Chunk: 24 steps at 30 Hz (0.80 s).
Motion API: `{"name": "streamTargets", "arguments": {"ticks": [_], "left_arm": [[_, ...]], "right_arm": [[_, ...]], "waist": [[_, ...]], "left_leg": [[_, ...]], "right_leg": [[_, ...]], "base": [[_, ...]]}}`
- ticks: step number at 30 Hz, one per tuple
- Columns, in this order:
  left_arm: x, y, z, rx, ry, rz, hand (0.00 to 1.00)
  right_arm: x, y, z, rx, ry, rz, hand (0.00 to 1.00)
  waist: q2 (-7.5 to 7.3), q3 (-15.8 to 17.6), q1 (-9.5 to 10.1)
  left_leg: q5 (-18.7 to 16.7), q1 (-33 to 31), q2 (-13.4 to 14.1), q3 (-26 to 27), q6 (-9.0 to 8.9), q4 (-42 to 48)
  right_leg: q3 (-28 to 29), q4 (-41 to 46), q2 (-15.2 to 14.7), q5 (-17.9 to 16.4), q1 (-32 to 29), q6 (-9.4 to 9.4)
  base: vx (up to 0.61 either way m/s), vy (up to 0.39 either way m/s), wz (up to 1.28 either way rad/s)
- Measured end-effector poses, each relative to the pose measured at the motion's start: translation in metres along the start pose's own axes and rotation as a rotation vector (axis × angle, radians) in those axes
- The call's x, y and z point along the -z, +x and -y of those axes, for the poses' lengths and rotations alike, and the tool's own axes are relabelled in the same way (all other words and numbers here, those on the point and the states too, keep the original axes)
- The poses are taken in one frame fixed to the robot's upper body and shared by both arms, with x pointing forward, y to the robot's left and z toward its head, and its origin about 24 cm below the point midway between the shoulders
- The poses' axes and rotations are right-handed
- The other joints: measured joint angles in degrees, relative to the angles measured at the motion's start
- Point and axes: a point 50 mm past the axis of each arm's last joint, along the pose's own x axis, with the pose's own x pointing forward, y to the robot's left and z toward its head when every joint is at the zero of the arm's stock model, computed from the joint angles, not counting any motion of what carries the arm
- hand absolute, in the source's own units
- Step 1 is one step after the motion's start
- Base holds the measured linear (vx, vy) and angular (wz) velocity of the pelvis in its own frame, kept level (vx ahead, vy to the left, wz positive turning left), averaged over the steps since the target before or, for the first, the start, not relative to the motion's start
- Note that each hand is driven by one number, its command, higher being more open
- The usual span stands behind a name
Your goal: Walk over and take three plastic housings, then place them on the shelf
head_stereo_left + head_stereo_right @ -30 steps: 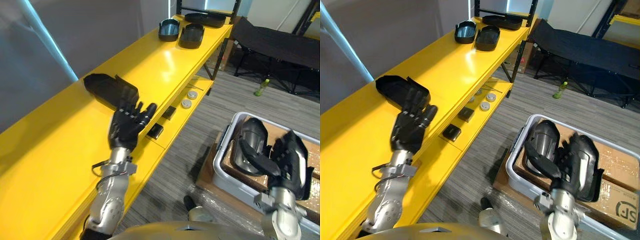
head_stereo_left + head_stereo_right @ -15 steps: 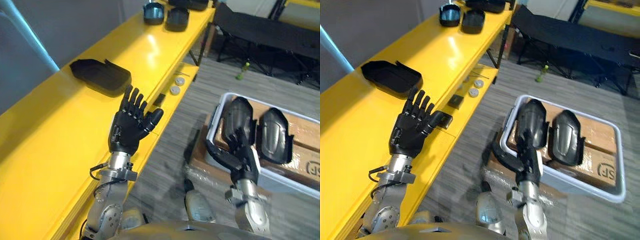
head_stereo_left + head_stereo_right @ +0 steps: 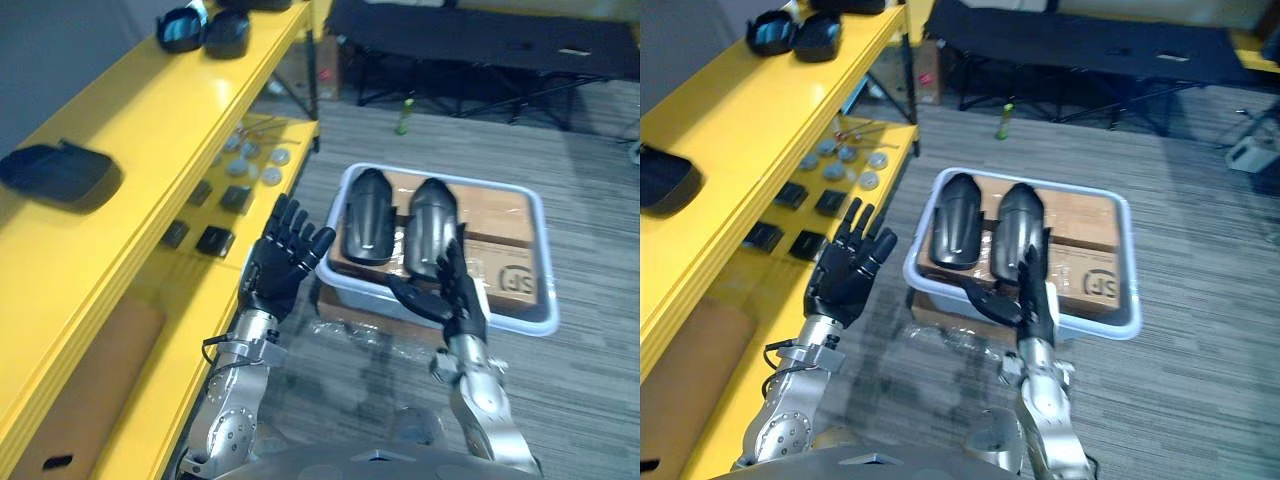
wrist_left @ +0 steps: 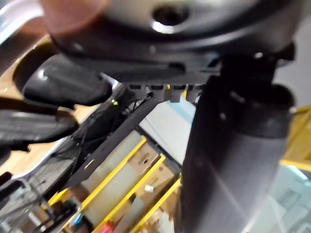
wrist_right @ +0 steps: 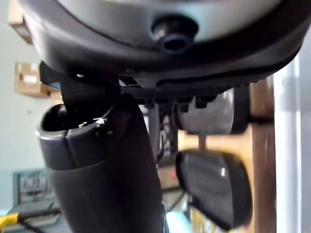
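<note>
Hovering empty, the left hand (image 3: 283,262) and the right hand (image 3: 458,298) both show straight, spread fingers and hold nothing. At twelve o'clock from the right hand sits a grey bin (image 3: 480,180) with two plastic housings (image 3: 368,215) side by side inside. At ten o'clock from the left hand, a third housing (image 3: 55,172) lies on the yellow shelf (image 3: 130,130) — probably one placed, two left to fetch.

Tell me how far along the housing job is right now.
Done, it seems: one black plastic housing lies on the yellow shelf, with two dark shells at its far end. In hand: nothing; the left hand and right hand are both open and empty, raised near the white bin. Left: two housings lie side by side in that bin, untaken, so picking up and shelving remains.
</note>
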Motion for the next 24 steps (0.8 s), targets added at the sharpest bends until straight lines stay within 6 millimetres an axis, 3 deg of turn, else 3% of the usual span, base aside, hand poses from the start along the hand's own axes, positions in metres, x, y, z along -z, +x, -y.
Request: {"name": "streamTargets", "arguments": {"ticks": [1,3,5,6,7,9,13,19,22,24], "left_arm": [[0.001,0.000,0.002,0.013,-0.004,-0.002,1.00],[0.006,-0.002,0.006,0.045,-0.017,-0.019,1.00],[0.008,-0.004,0.008,0.064,-0.026,-0.028,1.00],[0.009,-0.005,0.007,0.061,-0.029,-0.029,1.00],[0.008,-0.006,0.005,0.054,-0.031,-0.030,1.00],[0.006,-0.011,-0.004,0.019,-0.036,-0.035,1.00],[-0.007,-0.012,-0.017,0.005,0.024,-0.012,1.00],[-0.009,-0.006,-0.031,-0.033,0.095,-0.028,1.00],[0.002,-0.008,-0.044,-0.082,0.159,-0.118,1.00],[0.014,-0.013,-0.054,-0.130,0.194,-0.199,1.00]], "right_arm": [[0.000,-0.002,0.004,0.012,-0.006,0.000,1.00],[-0.001,-0.003,0.008,0.019,-0.003,0.000,1.00],[-0.003,-0.005,0.007,0.015,0.000,0.008,1.00],[-0.007,-0.004,0.006,0.016,0.006,0.026,1.00],[-0.009,-0.002,0.005,0.021,0.010,0.034,1.00],[-0.010,-0.001,-0.001,0.042,0.036,0.042,1.00],[-0.013,0.011,0.004,0.132,0.057,0.068,1.00],[-0.016,0.032,0.055,0.484,0.109,0.104,1.00],[-0.034,0.048,0.077,0.576,0.137,0.166,1.00],[-0.062,0.064,0.088,0.570,0.160,0.255,1.00]], "waist": [[0.53,-0.29,0.18],[1.82,-0.84,0.12],[2.16,-1.09,1.11],[2.34,-1.23,1.79],[2.17,-1.28,2.17],[0.30,-0.53,3.42],[-1.38,0.17,4.06],[-3.51,1.41,4.87],[-3.92,2.69,4.98],[-4.38,5.12,5.64]], "left_leg": [[-1.39,-0.04,-1.27,-0.66,-0.65,-0.04],[-7.13,0.48,-6.85,-1.96,1.41,-2.18],[-9.98,1.54,-10.13,-3.16,1.43,-6.05],[-11.59,2.22,-11.90,-3.97,-0.06,-9.47],[-11.27,2.23,-13.06,-3.82,-1.12,-10.17],[-10.99,2.14,-16.01,-2.21,-1.15,-10.35],[-12.28,0.04,-17.08,-2.12,-0.08,-7.47],[-16.30,-5.31,-16.13,-3.55,-0.51,-0.39],[-16.84,-8.05,-15.23,-4.81,-0.72,1.92],[-16.89,-8.98,-14.95,-6.01,-0.80,2.71]], "right_leg": [[0.42,-0.59,0.02,0.18,-0.35,-0.33],[2.90,-2.83,0.35,1.84,-1.55,-0.39],[4.89,-5.63,0.54,4.39,-2.87,0.47],[6.40,-7.39,0.20,6.62,-4.18,1.42],[7.35,-8.29,-0.42,7.97,-4.77,1.72],[7.59,-11.97,-2.68,12.68,-5.43,2.02],[6.92,-16.59,-3.18,18.61,-5.63,1.27],[5.33,-19.42,-2.52,19.33,-6.08,1.28],[5.37,-20.61,-1.29,20.50,-7.37,0.92],[5.25,-21.76,-0.55,21.59,-7.52,0.87]], "base": [[-0.05,-0.043,-0.63],[-0.05,0.055,-0.60],[-0.05,0.116,-0.49],[-0.05,0.138,-0.55],[-0.06,0.248,-0.55],[-0.07,0.258,-0.49],[-0.07,0.140,-0.26],[-0.09,0.035,-0.08],[-0.07,-0.021,-0.07],[-0.05,-0.041,-0.06]]}}
